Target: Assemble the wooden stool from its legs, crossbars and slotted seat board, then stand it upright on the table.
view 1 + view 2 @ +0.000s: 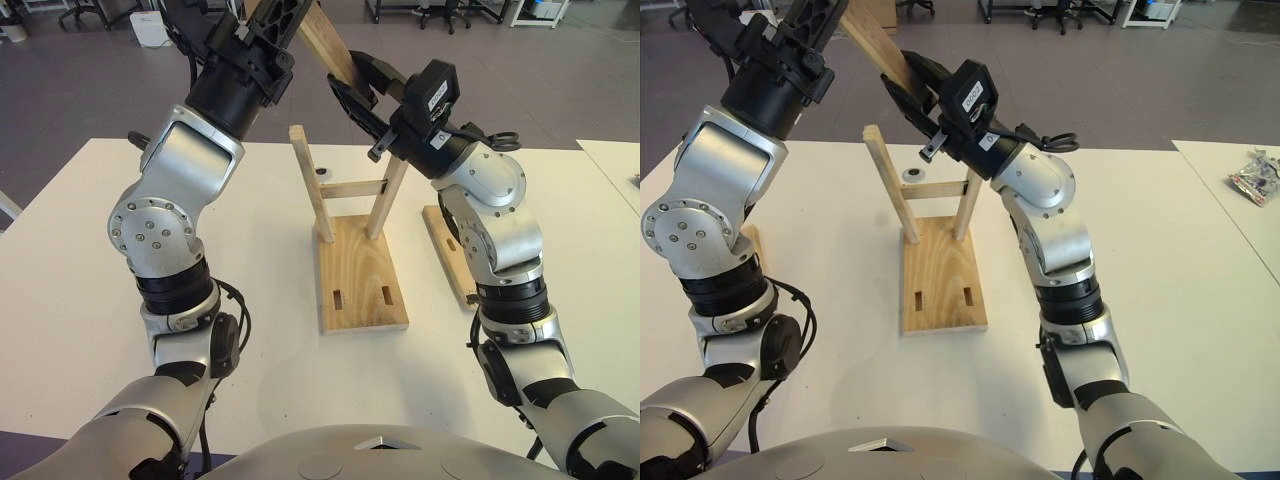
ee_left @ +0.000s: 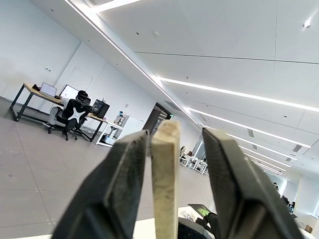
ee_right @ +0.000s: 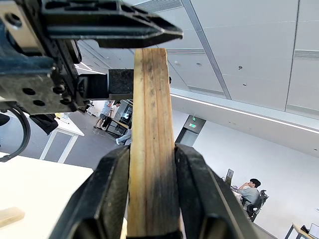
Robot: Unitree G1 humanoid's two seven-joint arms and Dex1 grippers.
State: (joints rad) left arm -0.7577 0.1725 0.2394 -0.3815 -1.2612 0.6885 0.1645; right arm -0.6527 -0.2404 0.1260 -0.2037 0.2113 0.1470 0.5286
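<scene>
The slotted seat board (image 1: 360, 275) lies flat on the white table (image 1: 80, 250). Two legs (image 1: 310, 180) stand in its far slots, joined by a crossbar (image 1: 352, 188). Both arms are raised above it with another wooden leg (image 1: 325, 40) between them. My right gripper (image 1: 350, 78) is shut on this leg, both fingers (image 3: 112, 189) pressed against its sides. My left gripper (image 2: 172, 149) straddles the leg's upper end (image 2: 165, 179), with a gap showing on one side, so it stands open.
A further wooden part (image 1: 445, 250) lies on the table behind my right forearm. A small round object (image 1: 912, 177) sits behind the standing legs. The two near slots (image 1: 362, 296) of the board are free. A bag (image 1: 1255, 175) rests on a neighbouring table at the right.
</scene>
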